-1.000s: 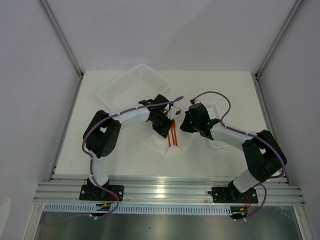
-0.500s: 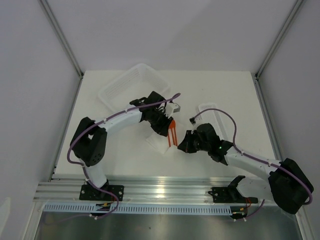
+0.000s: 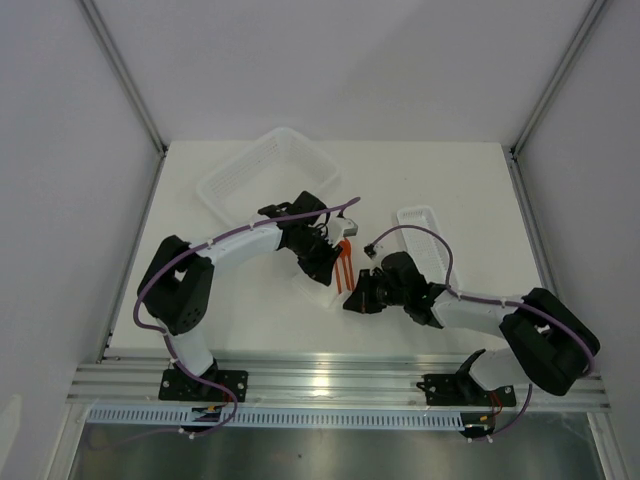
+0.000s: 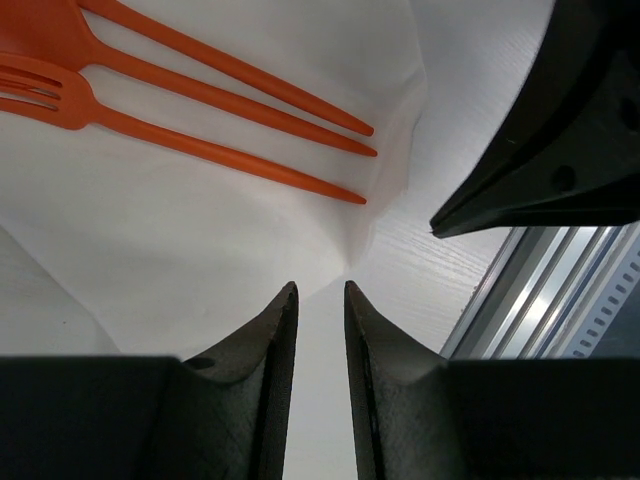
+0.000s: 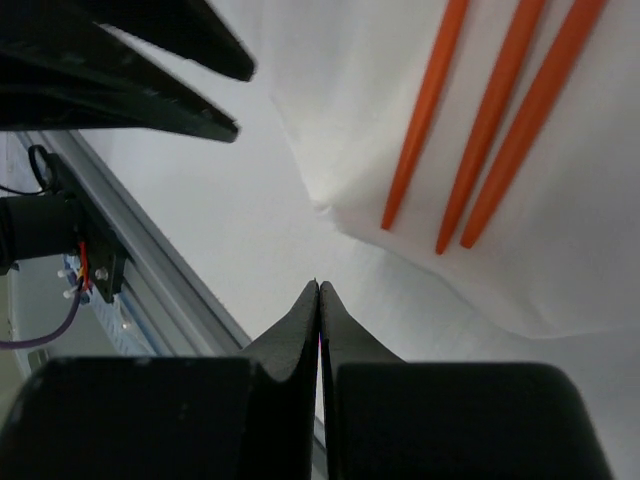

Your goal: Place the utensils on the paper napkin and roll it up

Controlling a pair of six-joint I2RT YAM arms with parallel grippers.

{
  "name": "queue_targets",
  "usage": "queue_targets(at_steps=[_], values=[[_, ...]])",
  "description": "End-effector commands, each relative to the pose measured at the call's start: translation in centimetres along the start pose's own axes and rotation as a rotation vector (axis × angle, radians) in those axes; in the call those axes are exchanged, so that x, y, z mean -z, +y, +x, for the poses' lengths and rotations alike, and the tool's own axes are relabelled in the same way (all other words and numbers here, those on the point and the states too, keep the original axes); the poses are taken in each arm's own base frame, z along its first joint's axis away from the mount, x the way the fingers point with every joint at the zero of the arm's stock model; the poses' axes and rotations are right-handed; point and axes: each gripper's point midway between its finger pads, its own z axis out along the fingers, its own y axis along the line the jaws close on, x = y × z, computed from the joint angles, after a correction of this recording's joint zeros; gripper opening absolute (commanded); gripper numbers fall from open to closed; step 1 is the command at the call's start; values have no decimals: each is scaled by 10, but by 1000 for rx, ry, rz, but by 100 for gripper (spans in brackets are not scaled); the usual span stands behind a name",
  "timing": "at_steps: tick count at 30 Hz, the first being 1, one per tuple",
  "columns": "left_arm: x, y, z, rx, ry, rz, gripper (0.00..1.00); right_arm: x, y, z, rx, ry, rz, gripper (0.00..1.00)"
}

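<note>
Three orange utensils lie side by side on the white paper napkin, a fork head at the far end and the handle tips near the napkin's front corner. From above, the utensils and napkin sit between both arms. My left gripper hovers over the napkin's corner, jaws a narrow gap apart, nothing gripped. My right gripper is shut and empty, low over the table just short of the napkin's raised corner. The top view shows the left gripper facing the right gripper.
A large white mesh basket stands at the back left. A narrow white tray lies right of the napkin, behind the right arm. The aluminium rail runs along the table's near edge, away from both grippers.
My right arm has swung from beside the tray down toward the rail, ending at the napkin's front corner. My left arm has risen a little over the napkin. The jaws have not changed.
</note>
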Motion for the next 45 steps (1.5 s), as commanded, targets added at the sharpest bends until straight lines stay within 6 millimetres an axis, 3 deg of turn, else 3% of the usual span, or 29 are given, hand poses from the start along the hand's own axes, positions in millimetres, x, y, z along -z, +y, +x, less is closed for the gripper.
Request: queue_targets(at_steps=[1, 5, 14, 18, 22, 30, 36, 45], values=[[12, -6, -13, -57, -51, 11, 29, -9, 2, -29, -11, -77, -20, 0], [12, -6, -11, -74, -47, 14, 29, -19, -14, -34, -47, -74, 4, 0], [6, -20, 0, -150, -29, 67, 30, -27, -16, -39, -81, -70, 1, 0], [0, -20, 0, -163, -17, 62, 31, -30, -26, -45, -134, -89, 35, 0], [-7, -21, -4, -171, 3, 45, 32, -38, -37, -38, -162, -57, 64, 0], [-29, -23, 5, -89, 25, 60, 33, -39, -38, -41, -192, -74, 66, 0], [-39, -38, 7, -123, 27, 93, 33, -36, -38, -42, -204, -80, 75, 0], [-59, -21, 25, -74, 110, 37, 32, -33, -38, -42, -222, -83, 89, 0]])
